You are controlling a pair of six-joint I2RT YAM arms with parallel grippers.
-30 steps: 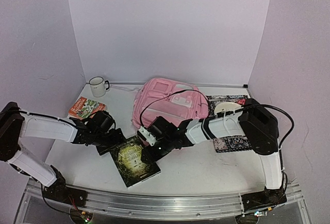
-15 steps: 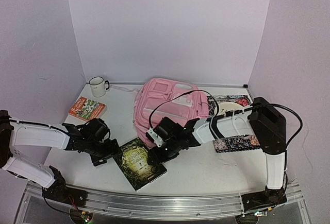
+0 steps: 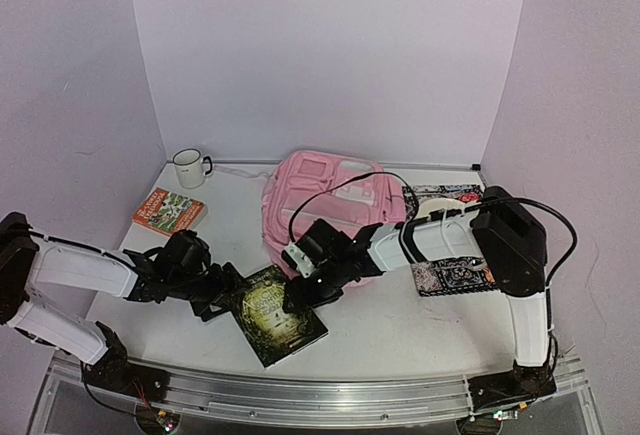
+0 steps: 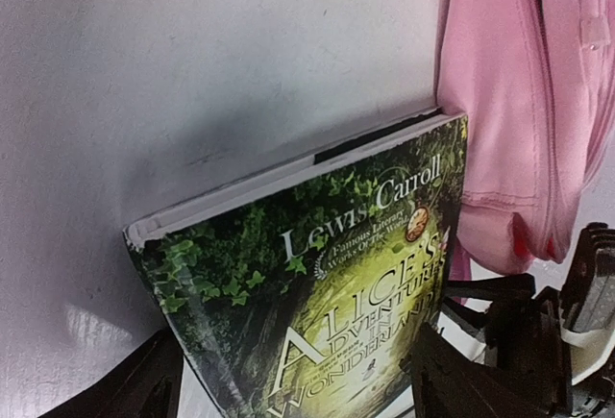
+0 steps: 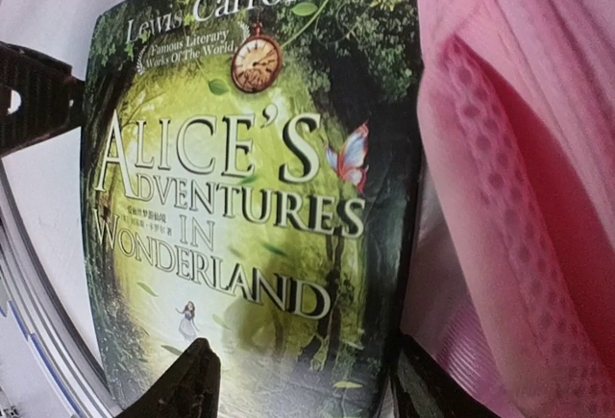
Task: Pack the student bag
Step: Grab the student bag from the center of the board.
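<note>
White table: my left gripper and right gripper straddle the book "Alice's Adventures in Wonderland" (Lewis Carroll); pinching it? I cannot tell.

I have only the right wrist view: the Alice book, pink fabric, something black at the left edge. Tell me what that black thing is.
Observer: It is the left tool, sitting at the Alice book's left corner, on the side away from the student bag.
Operator: List what else is on the table.
Observer: A white mug stands in the far left corner.
Operator: Go on.
Observer: A smaller book with an orange and green cover lies in front of the mug, well apart from the bag.
</note>
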